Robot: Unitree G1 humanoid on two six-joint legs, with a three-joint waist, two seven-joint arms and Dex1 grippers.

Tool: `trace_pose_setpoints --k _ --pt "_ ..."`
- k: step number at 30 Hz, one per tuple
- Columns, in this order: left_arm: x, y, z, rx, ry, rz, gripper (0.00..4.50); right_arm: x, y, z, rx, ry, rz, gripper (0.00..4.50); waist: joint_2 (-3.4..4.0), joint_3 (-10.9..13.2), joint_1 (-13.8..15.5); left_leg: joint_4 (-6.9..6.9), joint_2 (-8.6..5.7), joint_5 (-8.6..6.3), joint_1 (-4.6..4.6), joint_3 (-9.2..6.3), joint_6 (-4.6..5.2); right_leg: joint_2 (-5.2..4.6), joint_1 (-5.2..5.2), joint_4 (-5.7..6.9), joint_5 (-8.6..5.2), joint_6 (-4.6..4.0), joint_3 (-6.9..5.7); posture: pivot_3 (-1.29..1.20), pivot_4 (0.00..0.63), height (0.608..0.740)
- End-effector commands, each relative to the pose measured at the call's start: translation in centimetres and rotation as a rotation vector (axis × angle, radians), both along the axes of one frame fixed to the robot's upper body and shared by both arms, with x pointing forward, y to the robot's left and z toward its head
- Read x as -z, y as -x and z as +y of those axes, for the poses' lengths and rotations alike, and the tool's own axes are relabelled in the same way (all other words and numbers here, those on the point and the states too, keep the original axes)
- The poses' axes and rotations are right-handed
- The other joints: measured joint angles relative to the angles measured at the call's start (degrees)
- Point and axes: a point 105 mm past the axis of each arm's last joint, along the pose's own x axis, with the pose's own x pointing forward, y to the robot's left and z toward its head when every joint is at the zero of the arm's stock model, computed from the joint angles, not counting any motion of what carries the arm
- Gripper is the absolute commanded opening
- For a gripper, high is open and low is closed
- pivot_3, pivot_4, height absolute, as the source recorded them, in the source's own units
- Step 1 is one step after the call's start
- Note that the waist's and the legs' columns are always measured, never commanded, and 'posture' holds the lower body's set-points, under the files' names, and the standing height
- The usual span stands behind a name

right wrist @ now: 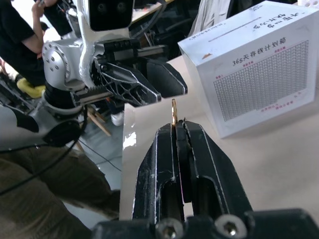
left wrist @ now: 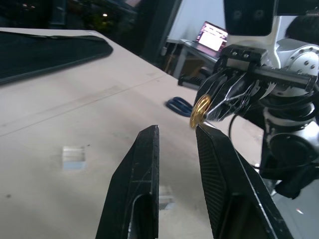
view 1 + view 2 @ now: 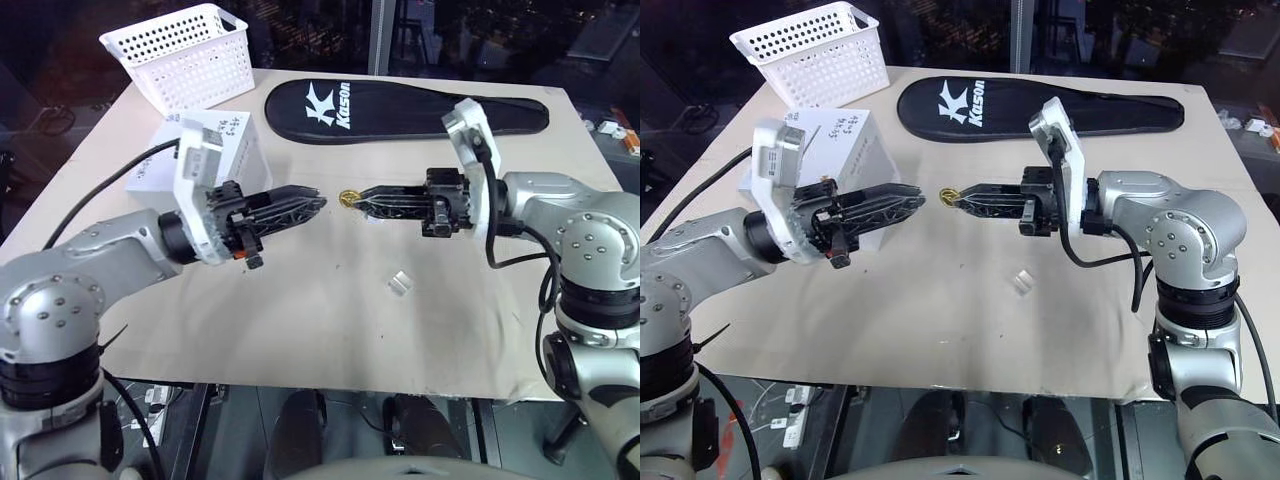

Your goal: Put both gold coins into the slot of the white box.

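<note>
Worktop [image 3: 300,330]: pale board surface; it carries every loose thing listed here.
Black racket cover [image 3: 400,108]: long dark bag with white lettering, lying flat on the far side of the white box, close to it.
White basket [image 3: 185,50]: perforated plastic, standing beyond the white box at the far left corner.
White box [image 3: 845,150]: cube with black handwriting on its top face and a printed grid on one side, resting on the worktop just behind the left hand.
Slot [image 1: 249,26]: thin dark line along the box's top face.
Right hand [image 3: 352,200]: held level above the worktop, to the right of the white box, fingers pressed together and pinching a gold coin at their tips.
Left hand [image 3: 318,203]: held level in front of the white box, pointing at the right hand; fingers slightly apart with a narrow gap, holding nothing, tips just beside the coin.
Blue scissors [image 2: 180,105]: lying on the worktop, well to the right of the white box.
Clear square case [image 3: 400,284]: small, flat on the worktop, to the right of the white box and nearer the robot.
Gold coin [image 3: 348,198]: shiny disc, on edge between the right hand's fingertips, in the air between the two hands, right of the white box.
</note>
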Motion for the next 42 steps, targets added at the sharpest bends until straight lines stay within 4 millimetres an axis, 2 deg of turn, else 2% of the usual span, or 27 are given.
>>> trace_pose_setpoints --k 1,18,19,21,28,29,30,33,38,42 --pt "-0.8 0.8 -0.6 0.068 0.025 -0.006 1.04 -1.3 0.8 0.3 -0.02 -0.015 -0.065 0.0 0.0 0.0 0.0 0.0 0.0 0.0 -0.01 -0.01 0.0 -0.01 0.0 -0.01 0.0 0.0 0.01 0.0 0.15 0.74" --pt "-0.8 1.3 -1.3 0.104 0.054 0.019 1.04 -1.7 2.6 1.3 -0.134 -0.029 -0.06 0.0 0.0 0.0 0.0 0.0 0.0 0.0 0.0 -0.02 0.0 -0.01 -0.01 -0.01 0.0 0.0 0.02 0.0 0.15 0.74" --pt "-0.8 1.5 -1.4 0.111 0.055 0.021 0.53 -1.8 2.6 1.4 -0.138 -0.03 -0.059 0.0 0.0 0.0 0.0 0.0 0.0 0.0 0.0 -0.02 0.0 -0.01 -0.01 -0.02 0.0 0.01 0.02 0.0 0.15 0.74" --pt "-0.7 1.8 -1.5 0.128 0.058 0.029 0.11 -1.8 2.6 1.5 -0.142 -0.033 -0.058 0.0 0.0 0.0 0.0 0.0 0.0 0.0 0.0 -0.02 0.0 -0.01 -0.01 -0.02 0.0 0.0 0.02 0.0 0.15 0.74" --pt "-1.2 2.1 -1.0 0.125 0.091 0.032 0.11 -1.8 3.6 1.6 -0.202 -0.048 -0.057 0.0 0.0 0.0 0.0 0.0 0.0 0.0 0.0 -0.03 0.0 -0.01 -0.01 -0.02 0.0 0.01 0.02 0.0 0.15 0.74" --pt "-1.4 2.1 -0.8 0.118 0.103 0.034 0.11 -2.0 3.4 1.5 -0.19 -0.061 -0.065 0.0 0.0 0.0 0.0 0.0 0.0 0.0 0.0 -0.03 0.0 -0.01 -0.01 -0.02 0.0 0.01 0.03 0.0 0.15 0.74" --pt "-1.7 2.0 -0.5 0.105 0.114 0.034 0.04 -2.1 3.3 1.5 -0.18 -0.069 -0.075 0.28 0.0 0.0 0.0 0.0 0.0 0.0 0.0 -0.03 0.0 -0.01 0.0 -0.02 0.0 0.01 0.02 0.0 0.15 0.74" --pt "-2.6 1.8 0.9 0.049 0.156 0.038 0.04 -2.2 3.1 1.1 -0.169 -0.072 -0.101 0.28 0.0 0.0 0.0 -0.01 0.01 0.0 0.01 -0.06 0.0 -0.01 -0.01 -0.02 -0.01 0.01 0.04 0.0 0.15 0.74" --pt "-4.4 1.3 4.5 -0.117 0.224 0.034 0.04 -2.8 2.4 0.2 -0.095 -0.072 -0.217 0.28 0.03 0.0 0.0 -0.02 0.02 0.0 0.02 -0.13 0.0 -0.02 -0.03 -0.02 -0.01 0.01 0.05 0.0 0.15 0.74" --pt "-6.5 0.6 8.4 -0.291 0.259 -0.009 0.04 -3.6 1.5 -0.6 -0.021 -0.073 -0.314 0.28 0.01 0.1 0.1 -0.02 0.01 0.0 0.01 -0.08 0.0 -0.03 -0.03 -0.03 -0.01 0.01 0.03 0.0 0.15 0.74"
